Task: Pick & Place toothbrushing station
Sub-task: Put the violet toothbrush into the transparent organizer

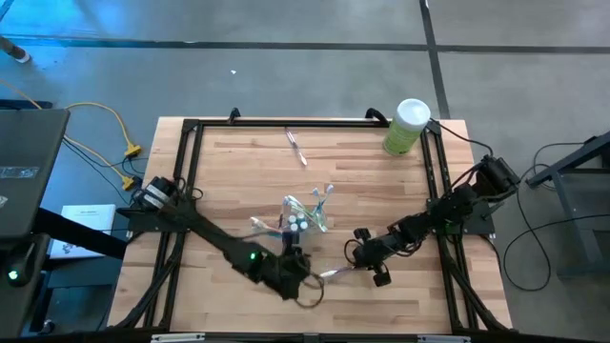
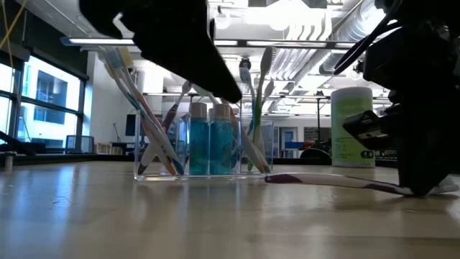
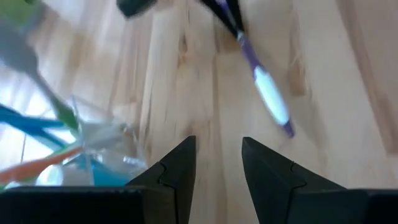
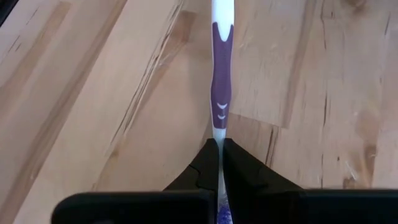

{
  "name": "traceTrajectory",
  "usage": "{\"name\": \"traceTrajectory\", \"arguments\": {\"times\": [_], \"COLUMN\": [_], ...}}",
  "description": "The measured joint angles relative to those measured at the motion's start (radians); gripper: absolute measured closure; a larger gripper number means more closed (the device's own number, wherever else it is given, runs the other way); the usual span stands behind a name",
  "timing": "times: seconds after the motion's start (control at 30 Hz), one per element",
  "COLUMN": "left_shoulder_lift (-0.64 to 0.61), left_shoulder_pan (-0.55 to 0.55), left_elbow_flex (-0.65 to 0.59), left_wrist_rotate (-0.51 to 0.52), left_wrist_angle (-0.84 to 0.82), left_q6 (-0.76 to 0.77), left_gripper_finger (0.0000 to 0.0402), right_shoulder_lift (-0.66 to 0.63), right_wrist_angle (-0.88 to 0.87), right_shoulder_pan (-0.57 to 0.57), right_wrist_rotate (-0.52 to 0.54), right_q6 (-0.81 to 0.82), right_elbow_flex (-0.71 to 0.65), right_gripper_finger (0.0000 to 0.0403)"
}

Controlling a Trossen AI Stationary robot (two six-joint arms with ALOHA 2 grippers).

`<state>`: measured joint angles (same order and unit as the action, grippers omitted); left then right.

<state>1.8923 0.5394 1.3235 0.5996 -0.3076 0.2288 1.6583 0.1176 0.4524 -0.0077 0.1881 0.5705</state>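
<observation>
You are working over a pale planked wooden counter (image 1: 238, 181), where one light-green canister (image 1: 407, 127) with a white lid is standing at the far right corner and one small clear plastic cup (image 2: 205, 147) is sitting mid-counter, holding small white-capped bottles of teal liquid and several slim coloured toothbrushes (image 2: 140, 115). Your left gripper (image 3: 216, 171) is hovering released just beside the cup, and your right gripper (image 4: 219, 163) is grasping one purple-and-white toothbrush (image 4: 221, 74) lying flat on the counter near the cup, while another toothbrush (image 1: 296, 148) is lying alone farther back.
</observation>
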Motion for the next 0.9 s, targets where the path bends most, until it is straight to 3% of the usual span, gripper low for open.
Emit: {"name": "traceTrajectory", "arguments": {"times": [0.17,0.37,0.53,0.63,0.9], "left_shoulder_lift": [0.052,0.111,0.113,0.133,0.183], "left_shoulder_pan": [0.080,0.139,0.170,0.179,0.148], "left_elbow_flex": [0.000,0.000,0.000,0.002,0.002], "left_wrist_rotate": [0.165,0.281,0.394,0.397,0.266], "left_wrist_angle": [0.101,0.307,0.324,0.317,0.312], "left_q6": [-0.006,-0.222,-0.263,-0.258,-0.179], "left_gripper_finger": [0.0277,0.0277,0.0277,0.0277,0.0277], "right_shoulder_lift": [0.002,0.002,0.002,0.002,0.002], "right_wrist_angle": [0.015,0.034,0.051,0.059,0.059], "right_shoulder_pan": [0.028,0.031,0.031,0.029,0.029], "right_wrist_rotate": [0.036,0.043,0.058,0.059,0.061], "right_q6": [0.033,0.053,0.057,0.090,0.125], "right_elbow_flex": [0.001,0.000,0.001,0.001,0.002], "right_gripper_finger": [0.0399,0.0399,0.0399,0.0399,0.0399]}}
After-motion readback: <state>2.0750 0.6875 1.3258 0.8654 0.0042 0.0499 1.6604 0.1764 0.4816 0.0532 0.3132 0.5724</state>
